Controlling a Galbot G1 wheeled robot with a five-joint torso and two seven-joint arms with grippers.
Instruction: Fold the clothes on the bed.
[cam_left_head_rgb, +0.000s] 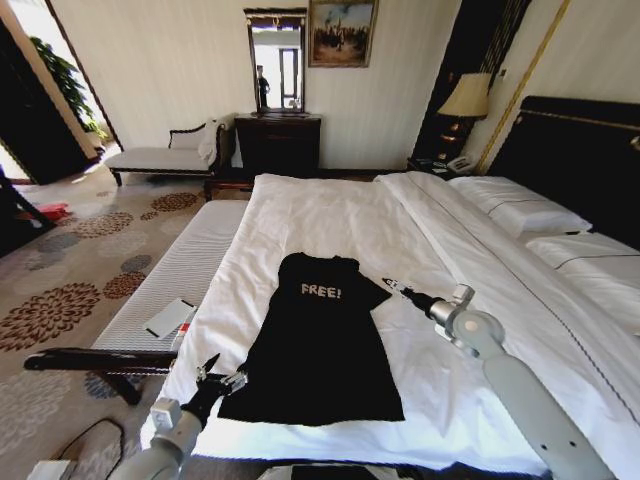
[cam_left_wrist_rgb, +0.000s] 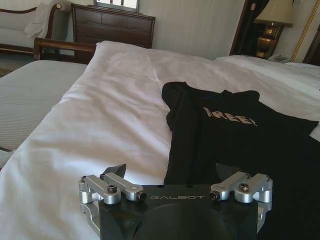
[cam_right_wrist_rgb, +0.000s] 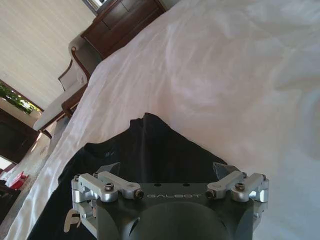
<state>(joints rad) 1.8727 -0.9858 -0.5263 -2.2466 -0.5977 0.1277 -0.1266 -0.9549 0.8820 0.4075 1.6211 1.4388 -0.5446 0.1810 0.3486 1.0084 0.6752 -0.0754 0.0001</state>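
Black top (cam_left_head_rgb: 317, 345) (one) flat on white bed (cam_left_head_rgb: 330, 215), left end effector (cam_left_head_rgb: 214, 377) wide at hem corner, right end effector (cam_left_head_rgb: 392, 285) wide by shoulder

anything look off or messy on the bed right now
Nothing stands out. The black top lies flat and unfolded on the white bed, lettering up. The left hand sits open at its lower corner, and the right hand is open by its shoulder.

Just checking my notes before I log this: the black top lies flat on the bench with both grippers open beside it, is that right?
Not quite: the top lies on the bed, not the bench, as the head view shows. The left gripper and right gripper are indeed open beside it.
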